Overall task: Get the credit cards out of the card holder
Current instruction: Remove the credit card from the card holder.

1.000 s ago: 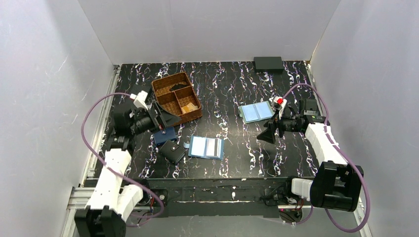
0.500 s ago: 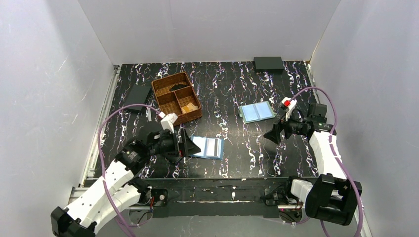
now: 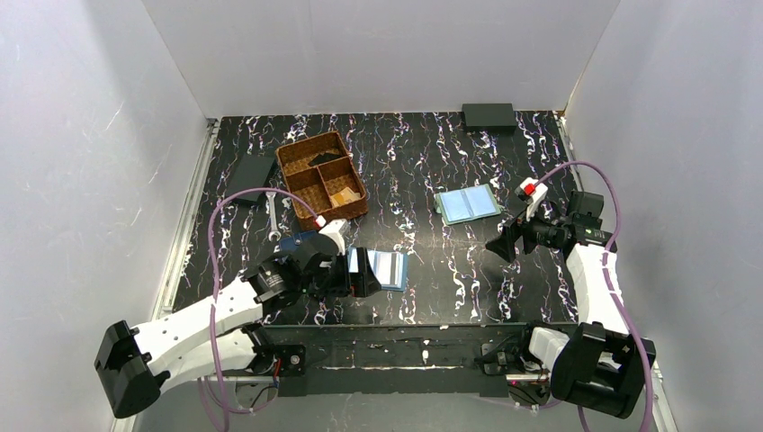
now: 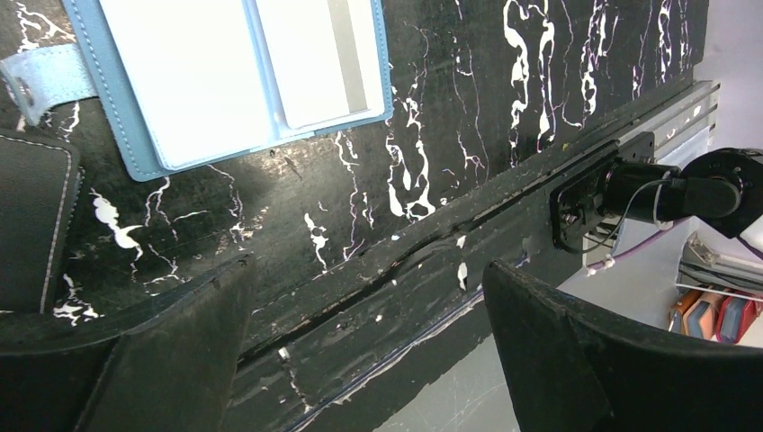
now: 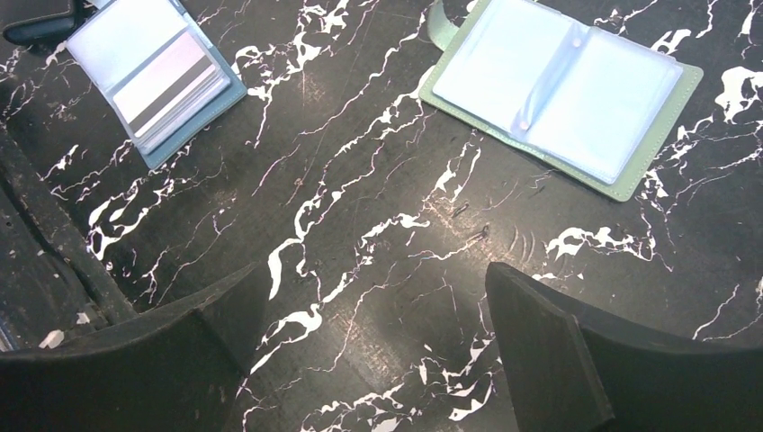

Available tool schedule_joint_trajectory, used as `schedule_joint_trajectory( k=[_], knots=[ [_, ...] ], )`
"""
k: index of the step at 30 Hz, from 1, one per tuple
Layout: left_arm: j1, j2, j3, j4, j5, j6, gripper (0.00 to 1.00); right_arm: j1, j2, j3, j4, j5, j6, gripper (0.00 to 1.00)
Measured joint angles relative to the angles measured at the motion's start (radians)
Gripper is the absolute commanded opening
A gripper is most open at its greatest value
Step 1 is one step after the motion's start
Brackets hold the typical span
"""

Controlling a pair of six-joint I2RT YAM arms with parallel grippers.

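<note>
Left claw [image 3: 363, 272] hangs spread wide with nothing in it, low over the near edge of the counter [image 3: 432, 162]. The card holder [image 3: 392, 268] lies open and flat just beyond its tips. Seen from above, the holder's long axis runs roughly left to right across the counter, and the claw covers its left end. This arm is plainly the nearer one. The right claw [image 3: 498, 245], also spread and bare, hovers well apart to the right, closer to the paler folding holder [image 3: 468, 205].

The left wrist view shows what the top view hides: the strap tab [image 4: 36, 76], a black wallet [image 4: 31, 225] just beside it, and the credit cards [image 4: 319, 54] tucked in the pockets, ahead of the fingers. The right wrist view best shows a dark-striped card topping a small stack. Reaching them probably means moving forward.
</note>
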Motion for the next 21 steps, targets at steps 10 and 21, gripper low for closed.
schedule_joint_trajectory(
  k=[10, 21],
  knots=[
    [-0.11, 0.037, 0.0, 0.026, -0.105, -0.087, 0.98, -0.012, 0.0, 0.0, 0.003, 0.014, -0.025, 0.98],
    [-0.134, 0.072, 0.038, -0.002, -0.167, -0.108, 0.98, -0.014, 0.011, 0.0, 0.003, 0.013, -0.025, 0.98]
  ],
)
